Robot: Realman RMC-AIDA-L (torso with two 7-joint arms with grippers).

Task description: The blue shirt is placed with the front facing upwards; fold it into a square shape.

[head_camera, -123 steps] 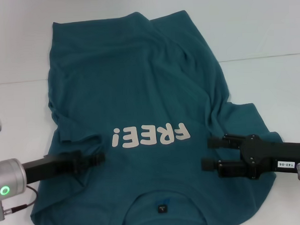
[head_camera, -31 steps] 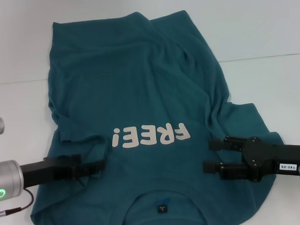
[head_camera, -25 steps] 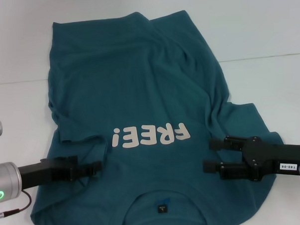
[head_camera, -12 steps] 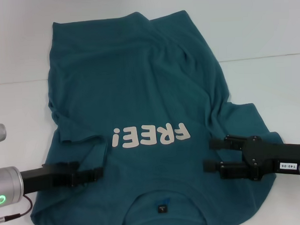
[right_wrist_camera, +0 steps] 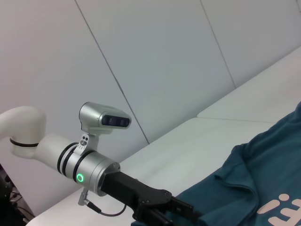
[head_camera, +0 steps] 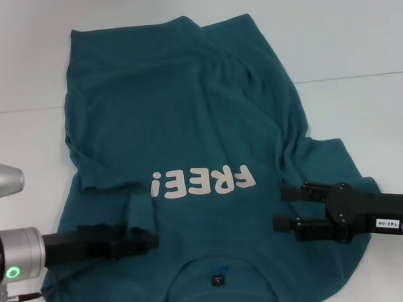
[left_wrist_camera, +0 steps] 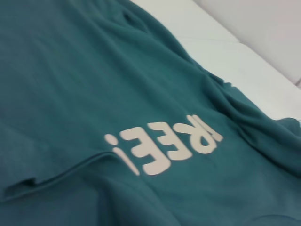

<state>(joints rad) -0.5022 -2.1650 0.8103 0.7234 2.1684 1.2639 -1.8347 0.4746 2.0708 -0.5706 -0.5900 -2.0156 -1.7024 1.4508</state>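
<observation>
The blue shirt lies spread front up on the white table, collar and dark neck label nearest me. Its pale "FREE!" lettering also shows in the left wrist view. My left gripper lies low over the shirt's near left part, below the lettering's left end and left of the collar; it also shows in the right wrist view. My right gripper is open and empty, well above the shirt's near right shoulder area, right of the lettering.
The white table shows on both sides of the shirt, with a seam line across the right. The shirt's left sleeve is folded inward into a ridge; the right sleeve lies rumpled. Grey wall panels stand behind.
My left gripper has dropped toward the near edge and reached rightward, closer to the collar. The right gripper has stayed as it was; the shirt's left sleeve fold has shifted rightward.
</observation>
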